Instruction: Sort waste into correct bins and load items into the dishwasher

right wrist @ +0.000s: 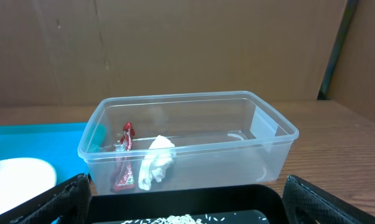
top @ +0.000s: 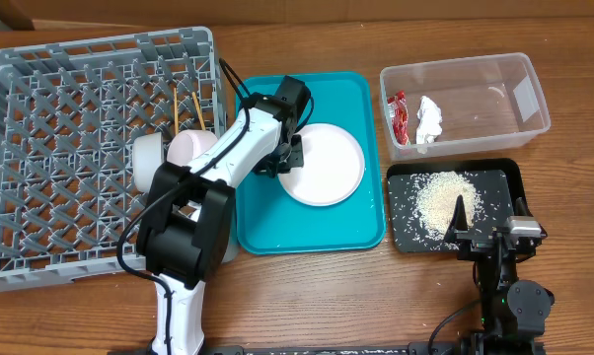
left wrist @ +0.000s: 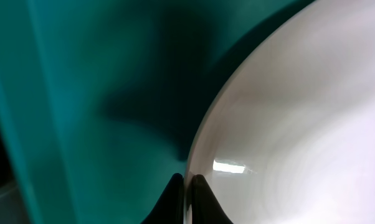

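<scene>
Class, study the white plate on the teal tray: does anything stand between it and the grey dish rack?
The left arm and the low wall of the rack, with a pale bowl just inside it. The left gripper pinches the rim of the plate.

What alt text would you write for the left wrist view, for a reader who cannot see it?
The left gripper is shut on the rim of a white plate, seen very close at the bottom of the picture. A teal tray lies beneath the plate.

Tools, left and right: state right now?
Left tool: shut on the white plate at its rim.
Right tool: open, holding nothing.
</scene>
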